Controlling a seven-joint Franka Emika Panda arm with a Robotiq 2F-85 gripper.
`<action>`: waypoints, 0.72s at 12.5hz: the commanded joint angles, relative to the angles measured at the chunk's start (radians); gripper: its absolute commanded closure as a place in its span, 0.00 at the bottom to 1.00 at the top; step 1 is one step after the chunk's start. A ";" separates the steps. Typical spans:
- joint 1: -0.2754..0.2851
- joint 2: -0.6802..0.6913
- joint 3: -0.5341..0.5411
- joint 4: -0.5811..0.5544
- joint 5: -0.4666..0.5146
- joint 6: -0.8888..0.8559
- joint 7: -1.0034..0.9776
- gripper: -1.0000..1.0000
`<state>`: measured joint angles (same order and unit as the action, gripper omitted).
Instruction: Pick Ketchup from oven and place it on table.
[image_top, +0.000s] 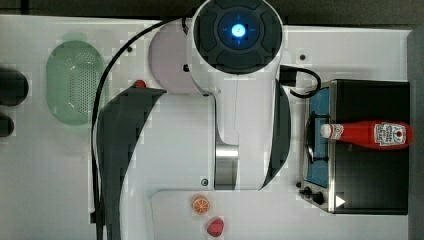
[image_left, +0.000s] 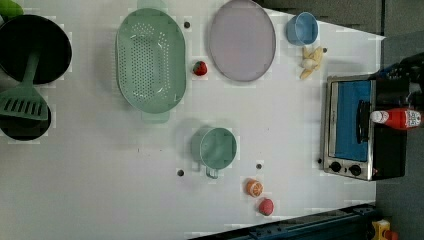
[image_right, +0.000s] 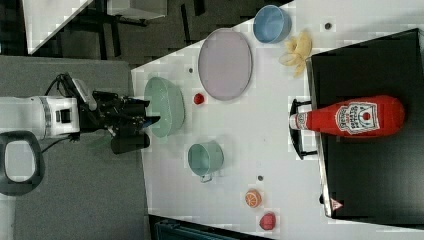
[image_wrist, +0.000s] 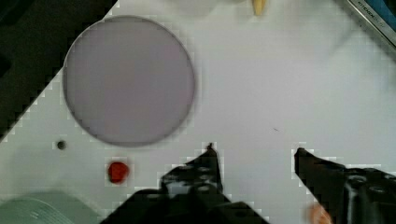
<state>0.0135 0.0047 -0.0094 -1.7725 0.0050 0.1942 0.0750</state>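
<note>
1. My gripper (image_wrist: 254, 151) was apart, nothing between the fingers; the wrist view showed bare white table (image_wrist: 280, 84) in the gap.
2. Right view: gripper (image_right: 152, 120) hung at the table's edge, at 9 o'clock of the green colander (image_right: 167, 105), well apart from the oven (image_right: 370, 135).
3. Ketchup (image_top: 370, 134) lay on its side on the oven's black top (image_top: 370, 180), white cap pointing over the glass door. Top view: it sat at 3 o'clock of my arm body.
4. Left view: ketchup (image_left: 397, 118) on the oven (image_left: 350, 125), cap toward the door handle, label toward the far end.
5. Oven door looked closed, knobs at the left view's 6 o'clock end of the front.
6. Lilac plate (image_wrist: 128, 79) sat in the wrist view near my fingers; a small strawberry (image_wrist: 117, 171) lay just beside its rim, not touching.
7. Left view: green mug (image_left: 217, 148) mid-table, orange slice (image_left: 254, 187) and a red fruit (image_left: 266, 206) at its 4 o'clock.
8. Blue bowl (image_left: 302, 28) and banana pieces (image_left: 311, 61) at the oven's 11 o'clock, left view.
</note>
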 joint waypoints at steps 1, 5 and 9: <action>-0.026 -0.425 -0.038 -0.240 0.002 -0.165 -0.060 0.21; -0.032 -0.421 -0.055 -0.240 0.000 -0.136 -0.060 0.00; -0.058 -0.383 -0.146 -0.239 0.000 -0.024 -0.060 0.00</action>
<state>-0.0021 -0.4407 -0.0997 -1.9609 -0.0102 0.1869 0.0615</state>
